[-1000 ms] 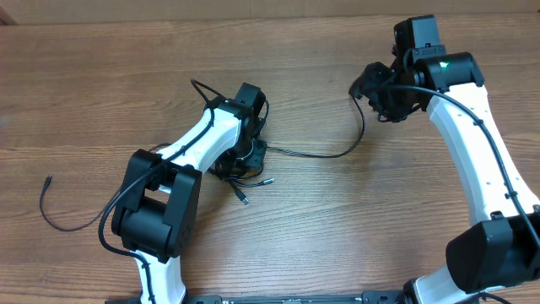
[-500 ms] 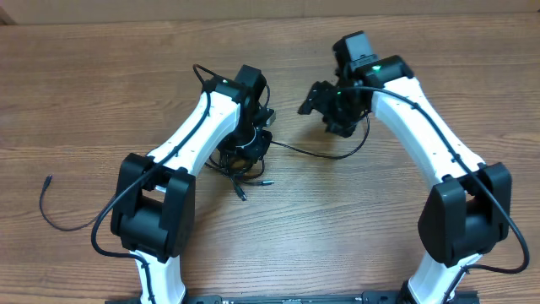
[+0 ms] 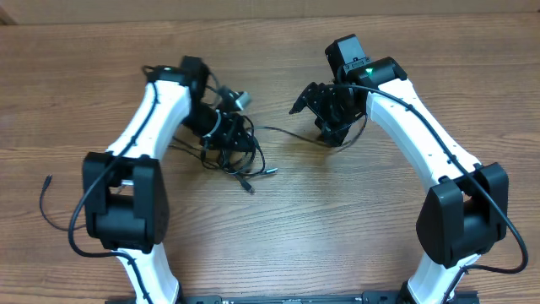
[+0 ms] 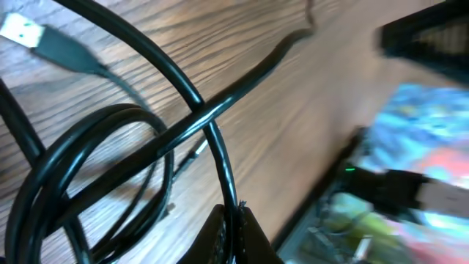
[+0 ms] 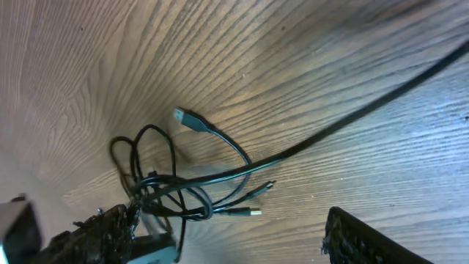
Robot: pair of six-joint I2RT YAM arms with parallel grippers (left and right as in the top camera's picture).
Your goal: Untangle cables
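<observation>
A bunch of thin black cables (image 3: 239, 154) lies looped on the wooden table just left of centre. My left gripper (image 3: 221, 128) is at the bunch's upper edge, shut on one black cable (image 4: 220, 158) that runs up from its fingertips (image 4: 231, 236). A silver USB plug (image 4: 26, 29) lies loose past the loops. One cord (image 3: 283, 133) trails right from the bunch and passes under my right gripper (image 3: 316, 114). That gripper hangs open above the table, nothing between its fingers. The right wrist view shows the bunch (image 5: 176, 192) and a plug (image 5: 187, 117) ahead of the right gripper (image 5: 234, 246).
A thin black cable (image 3: 42, 203) lies curved near the table's left edge, running from the bunch. Both white arms reach in from the near edge.
The left arm has risen higher above the table. The right gripper has come in from the far right toward the centre and its jaws have spread wider.
</observation>
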